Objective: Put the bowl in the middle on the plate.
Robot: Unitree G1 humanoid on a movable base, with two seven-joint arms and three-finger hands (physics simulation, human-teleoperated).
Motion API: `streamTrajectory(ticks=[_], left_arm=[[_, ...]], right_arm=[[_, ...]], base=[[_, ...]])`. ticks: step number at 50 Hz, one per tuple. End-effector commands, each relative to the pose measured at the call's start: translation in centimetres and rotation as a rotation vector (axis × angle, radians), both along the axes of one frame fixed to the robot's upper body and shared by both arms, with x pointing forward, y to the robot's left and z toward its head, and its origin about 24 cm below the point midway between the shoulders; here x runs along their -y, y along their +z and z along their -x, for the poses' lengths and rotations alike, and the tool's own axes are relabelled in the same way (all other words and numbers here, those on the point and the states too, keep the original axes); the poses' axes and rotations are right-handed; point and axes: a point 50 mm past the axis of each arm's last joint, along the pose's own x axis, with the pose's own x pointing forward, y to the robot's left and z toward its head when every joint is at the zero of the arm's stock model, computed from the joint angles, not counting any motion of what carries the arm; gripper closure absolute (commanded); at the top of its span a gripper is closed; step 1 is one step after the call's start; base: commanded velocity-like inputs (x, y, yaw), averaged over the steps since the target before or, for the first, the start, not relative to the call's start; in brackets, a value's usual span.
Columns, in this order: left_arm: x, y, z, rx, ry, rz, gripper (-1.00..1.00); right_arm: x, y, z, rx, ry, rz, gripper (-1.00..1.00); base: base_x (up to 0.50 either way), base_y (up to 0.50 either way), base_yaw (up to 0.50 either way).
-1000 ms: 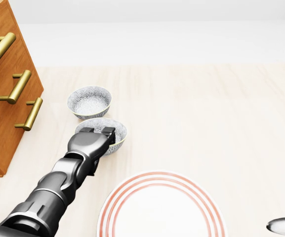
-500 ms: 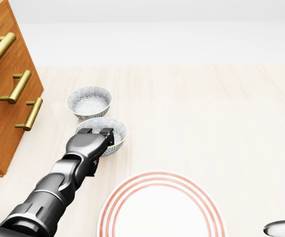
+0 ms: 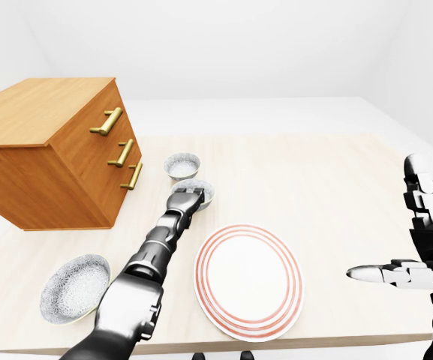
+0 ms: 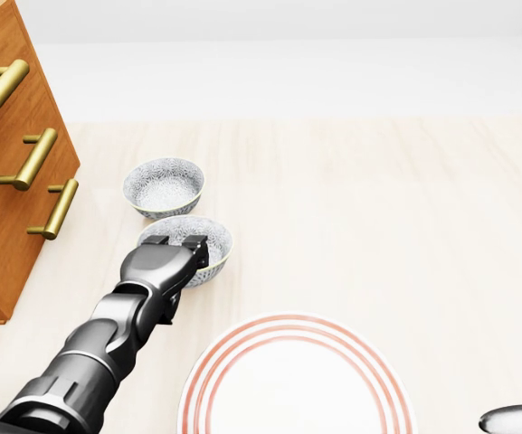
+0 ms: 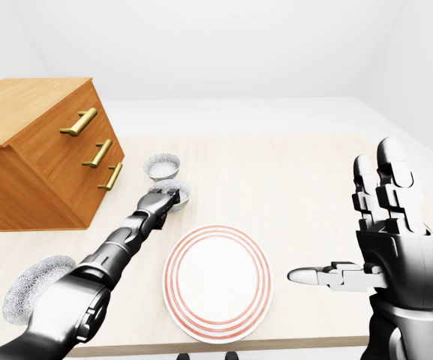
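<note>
A pale wood-grain worktop (image 3: pixel 336 172) fills the middle of the left-eye view, evenly lit, with only soft shadows. At its 10 o'clock stands an orange-brown wooden chest of drawers (image 3: pixel 43 150). Three brass bar handles (image 3: pixel 120 152) sit on the face turned toward 3 o'clock. Plain white walls (image 3: pixel 239 45) and a white floor (image 3: pixel 276 112) lie beyond, toward 12 o'clock.

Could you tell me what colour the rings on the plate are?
Reddish-orange rings on a white plate, clearest in the left-eye view.
</note>
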Motion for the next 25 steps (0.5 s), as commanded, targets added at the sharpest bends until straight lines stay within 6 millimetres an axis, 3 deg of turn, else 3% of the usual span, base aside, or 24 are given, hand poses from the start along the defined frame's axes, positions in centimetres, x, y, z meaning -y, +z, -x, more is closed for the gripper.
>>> streamTrajectory(ticks=[1,25], left_arm=[[-0.1,-1.5,0.9,-0.083,-0.022,-0.041,1.0],[-0.6,0.0,0.8,-0.07,-0.028,-0.015,1.0]], right_arm=[[-0.1,-0.1,-0.1,-0.007,0.003,0.008,-1.0],[-0.1,-0.8,-0.5,-0.045,0.007,0.005,-1.0]], base=[[-0.01,0.0,0.0],[0.0,0.0,0.0]])
